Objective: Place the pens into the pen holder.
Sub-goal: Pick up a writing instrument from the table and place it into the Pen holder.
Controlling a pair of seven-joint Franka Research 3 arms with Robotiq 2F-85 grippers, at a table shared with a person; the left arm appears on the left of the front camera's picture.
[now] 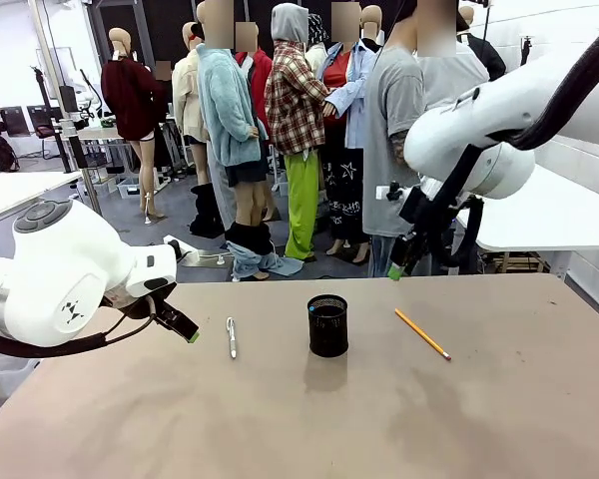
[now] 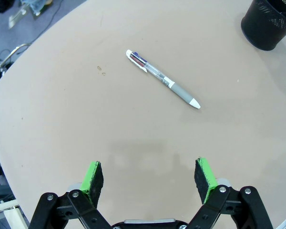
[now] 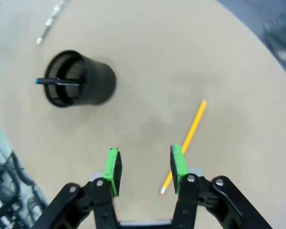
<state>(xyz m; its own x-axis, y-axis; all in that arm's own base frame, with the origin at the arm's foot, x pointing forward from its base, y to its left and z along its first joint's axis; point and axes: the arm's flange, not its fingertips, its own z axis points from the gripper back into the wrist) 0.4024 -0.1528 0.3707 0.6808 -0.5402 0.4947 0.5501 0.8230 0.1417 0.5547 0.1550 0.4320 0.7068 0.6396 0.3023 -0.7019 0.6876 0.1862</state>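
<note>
Two writing sticks lie on the tan tabletop as we look across it: a silver-white pen at nine o'clock of the small black wire-mesh pen holder, and a yellow-orange pencil at three o'clock. A dark blue-black pen sits inside the cup. Our left gripper is spread wide and empty near the silver pen; our right gripper hangs parted and empty above the pencil.

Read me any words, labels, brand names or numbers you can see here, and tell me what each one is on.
No readable text anywhere.
The small dark emblem on the left arm is a symbol, not letters.
The silver-white pen, pencil and pen holder show no legible print.
</note>
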